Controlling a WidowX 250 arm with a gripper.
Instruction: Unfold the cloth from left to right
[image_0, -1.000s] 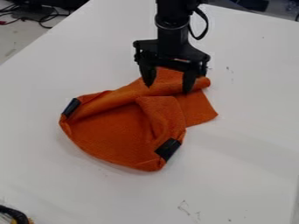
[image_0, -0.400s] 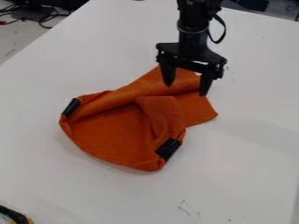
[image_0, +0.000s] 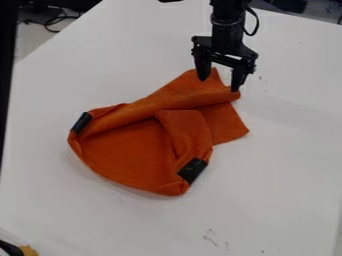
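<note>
Tool (image_0: 220, 84), spread open and empty, is shifted toward the far corner of the cloth (image_0: 130, 155), which is left unchanged, its unfolding seemingly unadvanced.

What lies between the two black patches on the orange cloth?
In the camera view, only orange fabric of the cloth itself lies between the upper-left patch and the lower-right patch, with a fold beside the latter.

No text, label, brand, number or sign can be read.
</note>
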